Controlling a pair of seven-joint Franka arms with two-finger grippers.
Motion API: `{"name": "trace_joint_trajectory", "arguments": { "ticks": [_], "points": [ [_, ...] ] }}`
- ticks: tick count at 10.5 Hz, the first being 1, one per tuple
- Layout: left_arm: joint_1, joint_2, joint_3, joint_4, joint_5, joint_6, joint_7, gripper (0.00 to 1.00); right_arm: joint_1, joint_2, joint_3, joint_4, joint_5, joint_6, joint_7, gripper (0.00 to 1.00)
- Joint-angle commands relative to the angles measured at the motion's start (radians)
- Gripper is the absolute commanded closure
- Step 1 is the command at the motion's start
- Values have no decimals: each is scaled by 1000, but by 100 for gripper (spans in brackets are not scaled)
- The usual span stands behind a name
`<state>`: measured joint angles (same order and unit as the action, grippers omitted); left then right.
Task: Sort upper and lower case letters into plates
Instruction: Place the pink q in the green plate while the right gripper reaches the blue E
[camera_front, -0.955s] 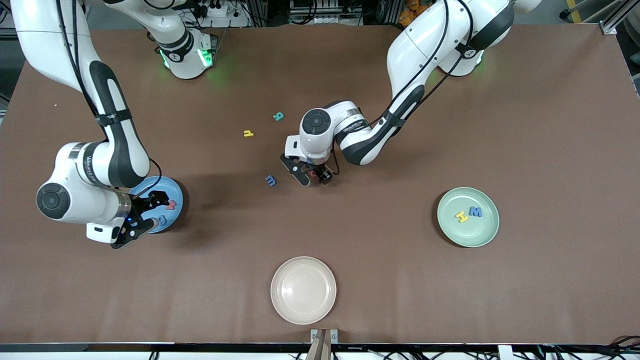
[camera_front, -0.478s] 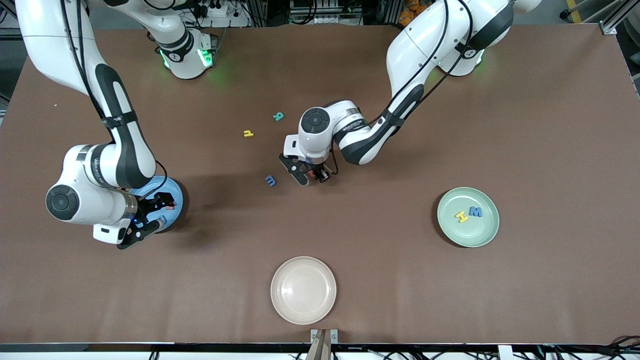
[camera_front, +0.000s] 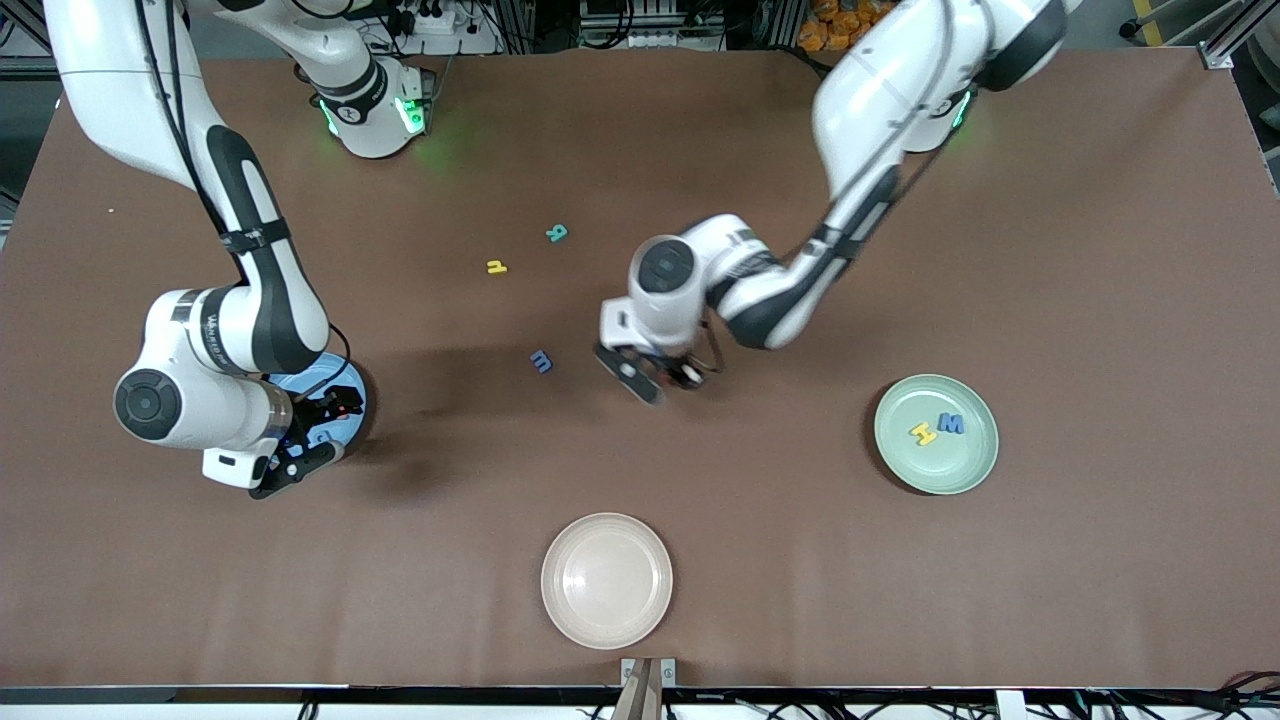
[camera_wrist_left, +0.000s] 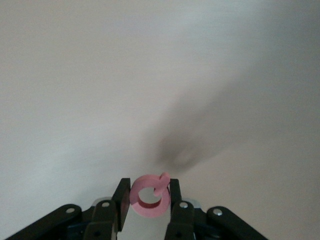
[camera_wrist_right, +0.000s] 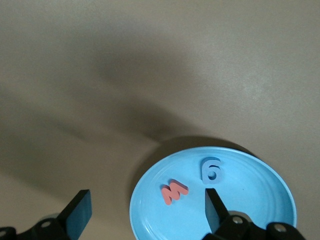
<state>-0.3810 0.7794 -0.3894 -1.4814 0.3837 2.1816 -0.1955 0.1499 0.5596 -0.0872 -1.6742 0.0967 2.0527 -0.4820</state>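
Brown tabletop (camera_front: 1100, 250), two arms, sorting in progress.

1. Left hand (camera_front: 668, 380): closed on a small pink-red ring-shaped toy letter with a short tail (camera_wrist_left: 150, 196), pinched between the two black fingers (camera_wrist_left: 121, 199). Since a second ago the hand has lifted this letter off the middle of the tabletop and swung toward the left arm's end; it now hangs over bare tabletop between the centre and the pale mint green round plastic plate (camera_front: 936, 434). Judged: carry under way, drop not yet made.

2. Pale mint green plate: near the left arm's end, toward the front edge. Holds a yellow letter (camera_front: 923, 433) and a blue letter (camera_front: 951, 425), side by side.

3. Right hand (camera_front: 300, 440): fingers spread wide and empty, over the bright blue round plastic plate (camera_wrist_right: 260, 200) near the right arm's end. It has moved sideways a little since a second ago. Judged: a delivery just finished there.

4. Bright blue plate: holds a red letter (camera_wrist_right: 174, 191) and a blue letter (camera_wrist_right: 211, 170), apart from each other.

5. Loose on the tabletop, mid-table: small blue letter (camera_front: 541, 361); toward the edge where the bases stand, small yellow letter (camera_front: 496, 267) and small teal letter (camera_front: 556, 233). Judged: three still to sort, plus the one in transit.

6. Cream round plate (camera_front: 606, 579): centre of the front edge, holding nothing.
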Motion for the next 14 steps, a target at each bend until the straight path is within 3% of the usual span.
{"name": "trace_joint_trajectory", "arguments": {
  "ticks": [1, 4, 6, 8, 9, 10, 12, 14],
  "points": [
    [262, -107, -34, -83, -34, -60, 22, 100, 31, -3, 0, 7, 1, -11, 95, 0],
    [489, -124, -32, -105, -36, -66, 21, 100, 124, -10, 0, 7, 1, -31, 285, 0],
    [524, -88, 10, -126, -34, -71, 15, 100, 225, -13, 0, 7, -2, -32, 408, 0],
    [528, -68, 24, -161, -32, -69, -22, 98, 321, -15, 0, -1, -9, -19, 410, 0],
    [531, -74, 27, -175, -31, -69, -37, 70, 353, -23, 0, -19, -11, -7, 410, 0],
    [531, -89, 29, -181, -22, -75, -41, 1, 381, -53, 0, -75, -11, 44, 410, 0],
    [531, -135, 30, -163, -11, -103, -36, 0, 415, -128, 1, -255, -9, 209, 410, 0],
    [540, -216, 44, -146, -11, -105, -25, 0, 459, -133, 1, -338, -8, 334, 411, 0]
  ]
}}
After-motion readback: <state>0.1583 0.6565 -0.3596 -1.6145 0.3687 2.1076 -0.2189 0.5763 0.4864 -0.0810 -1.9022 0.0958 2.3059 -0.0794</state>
